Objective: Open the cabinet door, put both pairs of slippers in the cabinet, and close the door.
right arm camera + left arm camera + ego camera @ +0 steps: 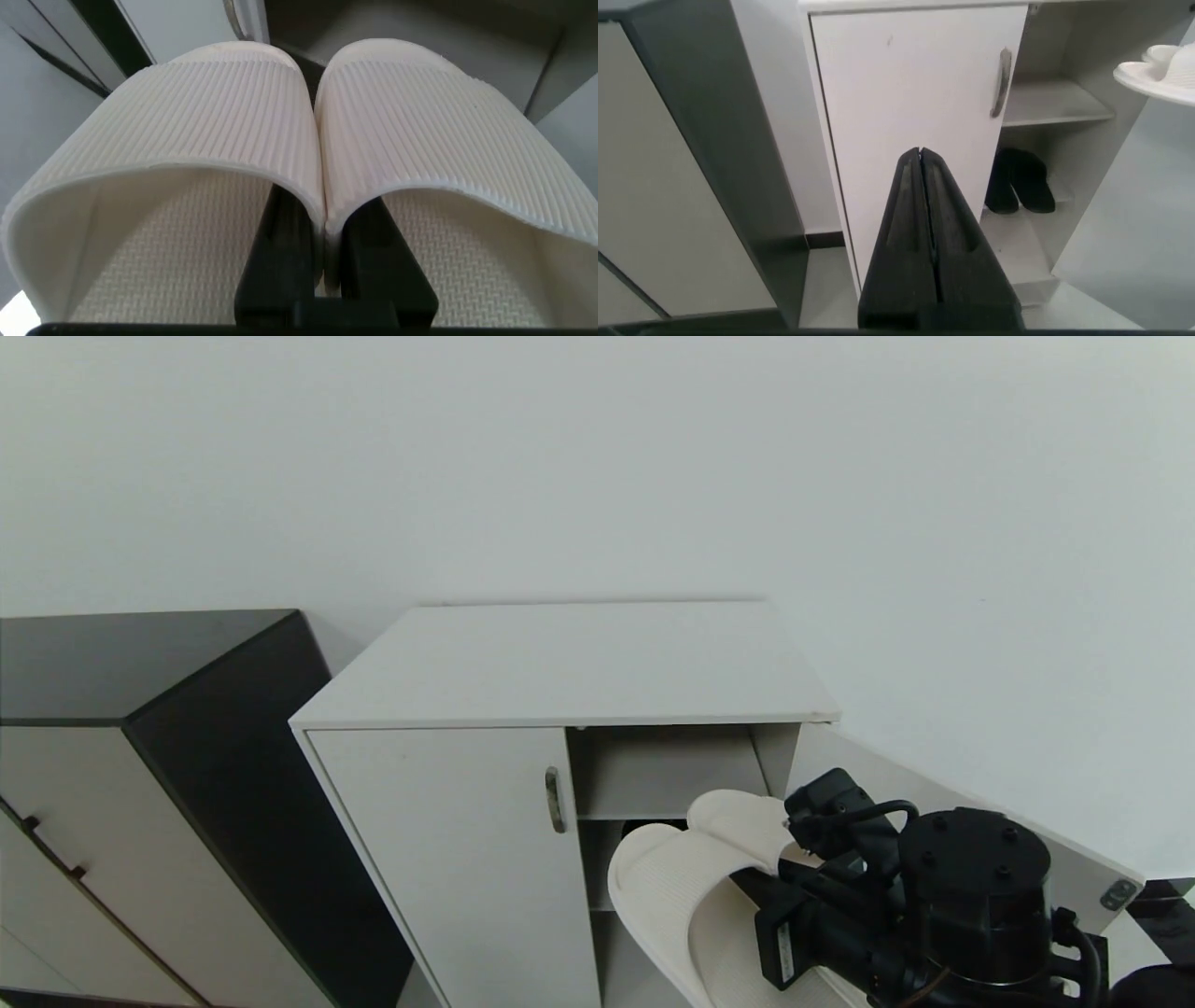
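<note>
Right pincer [322, 257] of mine is pinching the pair of cream-white ribbed foam slippers [686, 896]: its dark fingers [285, 243] clamp the two inner walls together, one slipper on each side of it, toes pointing away from it. Straight ahead of it stands the white laminate cabinet [579, 663], whose right-hand door [1083, 875] is swung open and lies just beside this pincer on its outer side. The toes are out in front of the open compartment, still short of it. Left pincer [920, 157] has its black fingers pressed together, holding nothing, and faces the closed left-hand door [906, 84], apart from it. Ahead of it and toward my right, past the slim metal handle [1003, 82], a pair of black slippers [1022, 182] lies on a lower shelf inside. Out to its left a dark-sided cabinet [215, 737] stands beside the white one
</note>
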Available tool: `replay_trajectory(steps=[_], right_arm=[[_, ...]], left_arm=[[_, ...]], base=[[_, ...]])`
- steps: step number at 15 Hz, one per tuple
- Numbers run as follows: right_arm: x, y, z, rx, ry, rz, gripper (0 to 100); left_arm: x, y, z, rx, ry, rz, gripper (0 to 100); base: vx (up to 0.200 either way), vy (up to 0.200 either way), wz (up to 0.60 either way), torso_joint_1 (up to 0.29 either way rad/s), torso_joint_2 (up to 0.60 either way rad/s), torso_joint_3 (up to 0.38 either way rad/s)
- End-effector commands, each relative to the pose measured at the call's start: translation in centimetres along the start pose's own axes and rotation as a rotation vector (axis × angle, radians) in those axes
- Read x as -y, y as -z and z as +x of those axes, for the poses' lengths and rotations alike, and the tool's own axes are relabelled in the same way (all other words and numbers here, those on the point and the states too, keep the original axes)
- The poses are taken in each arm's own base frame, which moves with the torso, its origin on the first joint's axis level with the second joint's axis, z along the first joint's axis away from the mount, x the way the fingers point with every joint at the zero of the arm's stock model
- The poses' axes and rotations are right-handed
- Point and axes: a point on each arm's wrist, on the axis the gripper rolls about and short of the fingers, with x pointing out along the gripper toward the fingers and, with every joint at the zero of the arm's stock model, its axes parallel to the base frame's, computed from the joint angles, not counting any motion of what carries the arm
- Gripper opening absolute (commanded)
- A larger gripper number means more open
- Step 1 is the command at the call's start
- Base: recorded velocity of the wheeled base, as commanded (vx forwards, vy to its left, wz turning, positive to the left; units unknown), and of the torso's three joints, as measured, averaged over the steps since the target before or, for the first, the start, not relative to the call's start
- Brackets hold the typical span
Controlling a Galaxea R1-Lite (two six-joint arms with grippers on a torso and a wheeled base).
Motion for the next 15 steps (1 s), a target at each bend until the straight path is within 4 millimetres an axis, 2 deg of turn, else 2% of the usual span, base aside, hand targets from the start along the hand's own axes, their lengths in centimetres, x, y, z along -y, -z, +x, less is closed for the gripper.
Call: replay_trajectory(steps=[1,15], right_arm=[[-0.01,0.11,0.09,-0.004,0.001,-0.002,0],[-0.02,0.53,0.31,-0.02,0.003,-0.006,0]], left_arm=[[0.0,0.0,0.0,0.0,0.0,0.0,0],[0.0,0.0,0.0,0.0,0.0,-0.003,0]], base=[[0.0,0.0,0.0,-0.217,0.53,0.33],[0.0,0.0,0.0,-0.17,0.5,0.327]])
